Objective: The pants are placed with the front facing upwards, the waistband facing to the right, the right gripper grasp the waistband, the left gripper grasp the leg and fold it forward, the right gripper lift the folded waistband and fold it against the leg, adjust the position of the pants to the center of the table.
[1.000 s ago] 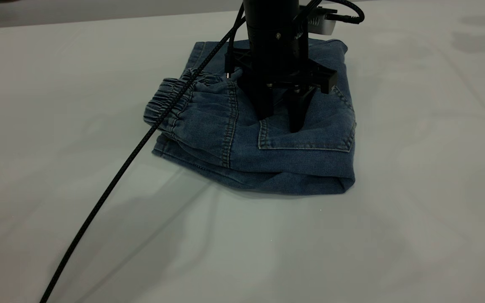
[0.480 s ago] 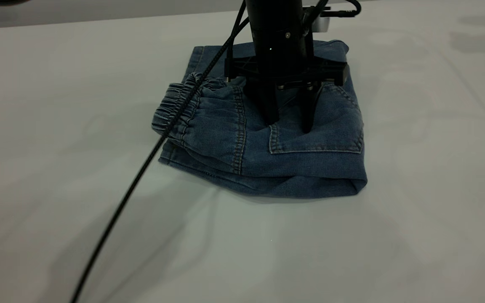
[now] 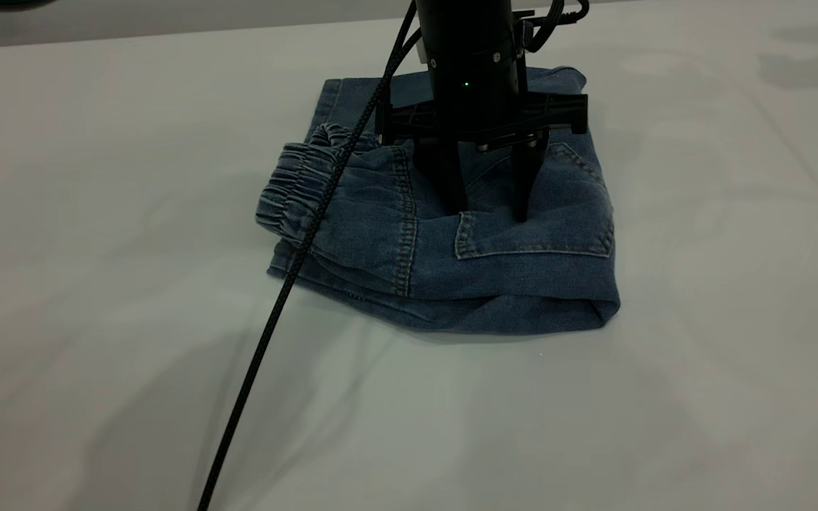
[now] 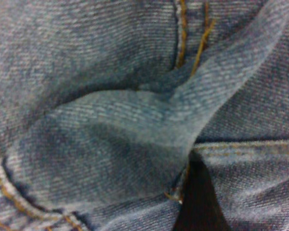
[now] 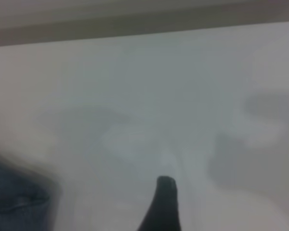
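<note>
Folded pants, final positioning step. The pants [image 3: 508, 277] lie on the table [image 3: 96, 369] as a compact folded bundle, back pocket [image 3: 533, 238] uppermost, with the gathered waistband [image 3: 288, 191] turned to the exterior view's left and the fold edge nearest the camera. The left gripper [image 3: 488, 213] stands upright over the bundle, jaws released and set apart, one tip pressed into the denim at the pocket's left edge, the other on the pocket itself. Its wrist view is filled with cloth and shows a raised ridge of denim between the tips, so nothing is pinched. A black braided cable [image 3: 288, 284] runs down from the arm across the waistband and over the table. The right gripper [image 5: 164, 197] hangs above bare table, with only a corner of the pants [image 5: 14, 199] at the edge of its view. Whether it is released or clenched cannot be told. Both folds appear complete, so what remains is judged to be sliding the bundle to the table's centre. To do this well, downward pressure should be firm enough to carry every layer together yet light enough for the bottom layer to glide. The travel should be slow and level, since uneven drag may shear the layers and reopen the fold. The cable should stay slack so it does not tug the waistband.
</note>
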You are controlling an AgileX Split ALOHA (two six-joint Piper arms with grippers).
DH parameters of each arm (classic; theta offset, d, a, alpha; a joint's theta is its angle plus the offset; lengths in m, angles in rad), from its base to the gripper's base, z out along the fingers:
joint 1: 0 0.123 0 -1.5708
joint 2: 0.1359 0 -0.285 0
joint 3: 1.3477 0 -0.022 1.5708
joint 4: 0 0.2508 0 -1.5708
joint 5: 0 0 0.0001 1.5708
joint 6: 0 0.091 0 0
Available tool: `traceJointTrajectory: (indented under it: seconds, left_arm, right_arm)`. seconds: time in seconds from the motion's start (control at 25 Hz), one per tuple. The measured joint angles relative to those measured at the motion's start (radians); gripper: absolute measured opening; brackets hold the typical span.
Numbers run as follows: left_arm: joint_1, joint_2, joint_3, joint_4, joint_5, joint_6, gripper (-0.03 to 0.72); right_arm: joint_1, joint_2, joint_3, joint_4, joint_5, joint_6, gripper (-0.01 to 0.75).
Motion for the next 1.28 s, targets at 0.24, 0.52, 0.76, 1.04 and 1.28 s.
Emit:
traceJointTrajectory:
  seconds: [0.24, 0.52, 0.76, 1.04, 1.28]
  left_arm:
    - [0.002, -0.039, -0.068, -0.013, 0.000, 0.153, 0.428]
    - [0.005, -0.102, -0.072, 0.095, 0.002, 0.477, 0.428]
    - [0.006, -0.068, -0.066, 0.264, -0.001, 0.704, 0.428]
    - [0.006, -0.013, -0.063, 0.254, -0.003, 0.753, 0.428]
    - [0.006, 0.017, -0.063, 0.251, -0.006, 0.771, 0.428]
  right_arm:
    - [0.000, 0.000, 0.000, 0.000, 0.000, 0.000, 0.587]
    - [0.000, 0.000, 0.000, -0.003, 0.000, 0.000, 0.587]
    - [0.000, 0.000, 0.000, -0.003, 0.002, 0.000, 0.587]
    - [0.000, 0.000, 0.000, -0.003, 0.000, 0.000, 0.587]
    - [0.000, 0.000, 0.000, -0.001, 0.000, 0.000, 0.587]
